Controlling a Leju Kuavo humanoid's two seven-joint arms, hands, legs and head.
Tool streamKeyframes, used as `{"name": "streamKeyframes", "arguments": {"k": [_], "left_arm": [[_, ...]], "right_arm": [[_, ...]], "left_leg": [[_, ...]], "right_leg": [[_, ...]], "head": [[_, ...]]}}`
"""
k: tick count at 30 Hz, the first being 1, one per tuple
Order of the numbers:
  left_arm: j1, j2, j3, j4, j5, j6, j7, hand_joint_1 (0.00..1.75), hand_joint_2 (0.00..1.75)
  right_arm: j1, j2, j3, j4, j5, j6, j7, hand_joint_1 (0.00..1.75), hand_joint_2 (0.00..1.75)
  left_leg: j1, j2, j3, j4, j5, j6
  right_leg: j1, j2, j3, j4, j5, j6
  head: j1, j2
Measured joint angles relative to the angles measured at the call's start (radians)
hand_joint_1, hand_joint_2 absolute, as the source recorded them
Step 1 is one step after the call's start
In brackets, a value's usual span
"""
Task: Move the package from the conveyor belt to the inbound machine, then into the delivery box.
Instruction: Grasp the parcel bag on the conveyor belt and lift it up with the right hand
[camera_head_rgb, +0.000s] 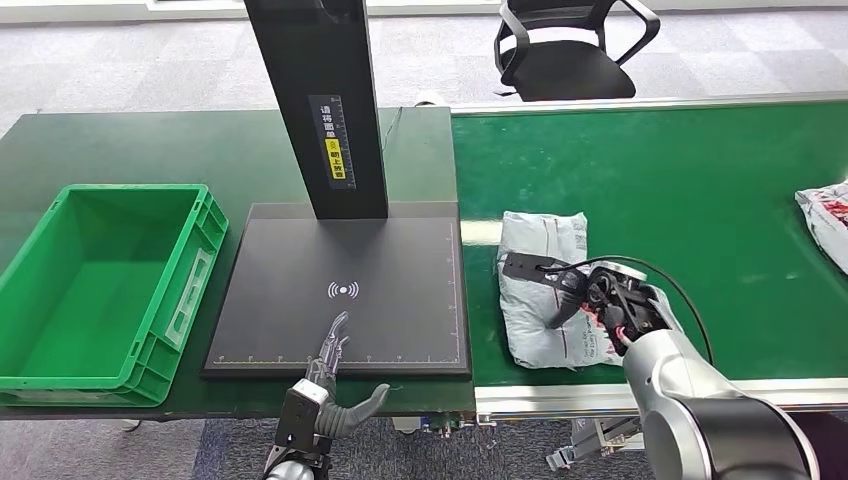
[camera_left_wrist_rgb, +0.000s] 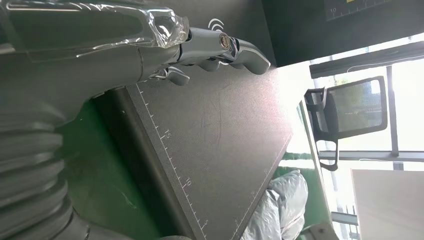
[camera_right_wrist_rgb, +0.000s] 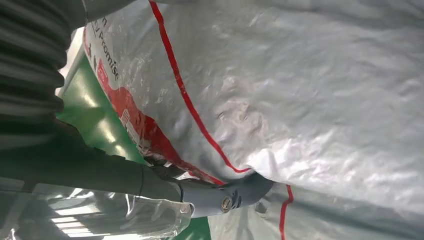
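Grey carpet tiles run behind our green worktable (camera_head_rgb: 120, 150), with a black office chair (camera_head_rgb: 570, 45) at the far edge. At the far left we see the green delivery box (camera_head_rgb: 60, 215), sitting just beside the black inbound machine (camera_head_rgb: 400, 310) (its dark column (camera_head_rgb: 318, 100) rises from the rear of the pad). Our left hand (camera_head_rgb: 330, 385) hovers over the pad's near edge, fingers spread and holding nothing. Further right lies the green conveyor belt (camera_head_rgb: 680, 180), and on it the grey package (camera_head_rgb: 540, 260), flat, near the machine's side. Our right hand (camera_head_rgb: 600, 300) rests on top of the package, thumb pressed against the plastic; whether it grips we cannot tell. Another package (camera_head_rgb: 825, 220) lies at the belt's right edge.
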Motion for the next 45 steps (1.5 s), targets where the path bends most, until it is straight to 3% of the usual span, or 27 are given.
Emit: {"name": "streamKeyframes", "arguments": {"k": [7, 11, 23, 28, 36, 41, 43, 45], "left_arm": [[0.0, 0.0, 0.0, 0.0, 0.0, 0.004, 0.002, 0.0, 1.75], [0.0, 0.0, 0.0, -0.001, 0.002, -0.004, 0.002, 0.0, 1.75], [0.0, 0.0, -0.001, -0.001, 0.002, -0.008, 0.005, 0.0, 1.75], [0.0, 0.0, -0.002, 0.0, 0.009, -0.006, 0.005, 0.0, 1.75], [0.0, 0.0, -0.005, 0.0, 0.014, -0.01, 0.0, 0.0, 1.75], [0.002, 0.0, -0.004, -0.004, 0.012, -0.004, -0.007, 0.0, 1.75], [0.002, 0.0, -0.004, -0.004, 0.011, 0.003, -0.009, 0.0, 1.75], [0.002, 0.0, -0.005, -0.004, 0.012, 0.013, -0.009, 0.0, 1.75]], "right_arm": [[0.006, 0.018, 0.049, 0.0, 0.036, 0.001, 0.022, 0.03, 1.75], [0.011, 0.025, 0.079, 0.0, 0.068, 0.009, 0.012, 1.75, 1.75], [0.012, 0.038, 0.15, 0.0, 0.105, 0.008, -0.055, 1.75, 1.75], [0.013, 0.04, 0.159, 0.0, 0.113, -0.04, -0.084, 1.75, 1.75], [0.036, 0.063, 0.148, -0.002, 0.053, -0.307, -0.2, 1.75, 1.75], [0.018, 0.097, 0.061, -0.045, -0.144, -0.732, -0.455, 1.75, 1.75], [-0.007, 0.115, 0.012, -0.076, -0.252, -0.84, -0.577, 1.75, 1.75], [-0.027, 0.136, -0.034, -0.112, -0.354, -0.89, -0.685, 1.75, 1.75]], "left_leg": [[0.0, 0.0, 0.001, 0.0, 0.0, 0.0], [0.0, 0.0, 0.001, 0.0, 0.0, 0.0], [0.0, 0.0, 0.003, 0.0, 0.0, 0.0], [0.0, 0.0, 0.003, 0.0, 0.0, 0.0], [0.0, 0.0, 0.0, 0.0, 0.0, 0.0], [0.0, -0.001, -0.003, 0.0, 0.002, 0.0], [0.0, -0.001, -0.003, 0.0, 0.002, 0.0], [0.0, -0.001, -0.003, 0.0, 0.002, 0.0]], "right_leg": [[0.0, 0.0, 0.001, 0.0, 0.0, 0.0], [0.0, 0.0, 0.001, 0.0, 0.0, 0.0], [0.0, 0.0, 0.002, 0.0, 0.0, 0.0], [0.0, 0.0, 0.003, 0.0, 0.0, 0.0], [0.0, 0.0, 0.001, 0.0, 0.0, 0.0], [0.0, -0.001, -0.002, 0.001, 0.001, -0.001], [0.0, -0.001, -0.002, 0.001, 0.001, -0.001], [0.0, -0.001, -0.002, 0.001, 0.001, -0.001]], "head": [[0.0, 0.0], [0.0, 0.0], [0.0, 0.0], [0.0, 0.0], [0.0, 0.0], [0.0, 0.0], [0.0, 0.0], [0.0, 0.0]]}}
